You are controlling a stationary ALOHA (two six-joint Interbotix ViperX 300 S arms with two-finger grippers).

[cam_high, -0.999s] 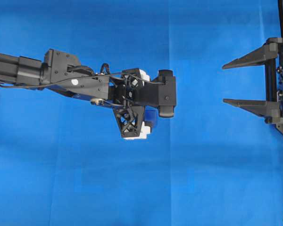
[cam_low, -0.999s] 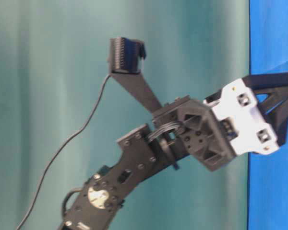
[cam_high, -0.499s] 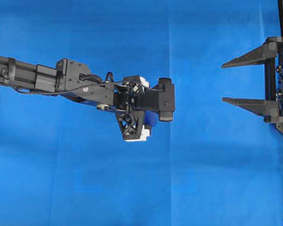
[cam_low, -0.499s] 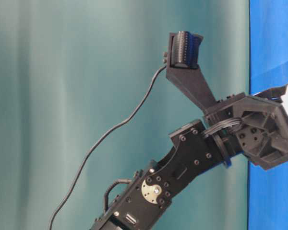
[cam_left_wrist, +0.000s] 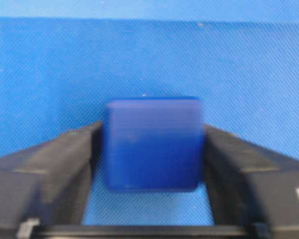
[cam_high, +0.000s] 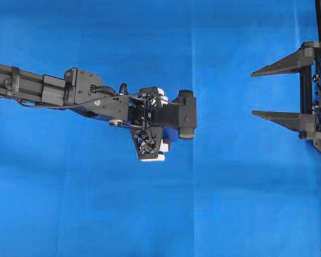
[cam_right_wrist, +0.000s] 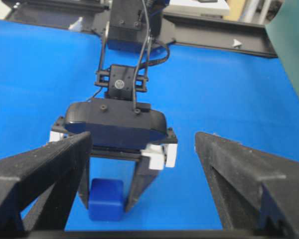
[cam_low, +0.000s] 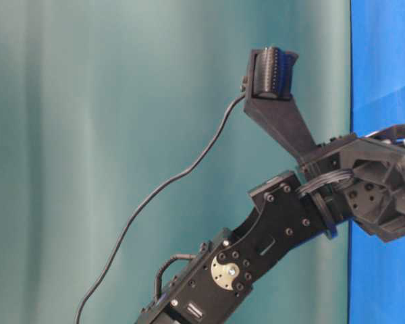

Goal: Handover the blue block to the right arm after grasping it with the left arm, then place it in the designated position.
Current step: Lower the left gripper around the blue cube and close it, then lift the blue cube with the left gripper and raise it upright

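Block [cam_left_wrist: 152, 144], small, hard and likely light, sits mid-table between the left claw [cam_left_wrist: 149, 164] fingers, which touch its flat sides; the right claw [cam_high: 267, 92] waits wide.

L gripper [cam_left_wrist: 152, 149] points down, jaws narrowed (arm stretched out); R gripper [cam_high: 257, 93] spread wide, level.

Small dark-blue block [cam_left_wrist: 153, 144] with rounded edges, darker than the cloth beneath. Sits flat and square-on, flanked on both sides by the left arm's [cam_high: 53, 91] fingers [cam_left_wrist: 50, 174]; right arm [cam_high: 310, 91] well apart.
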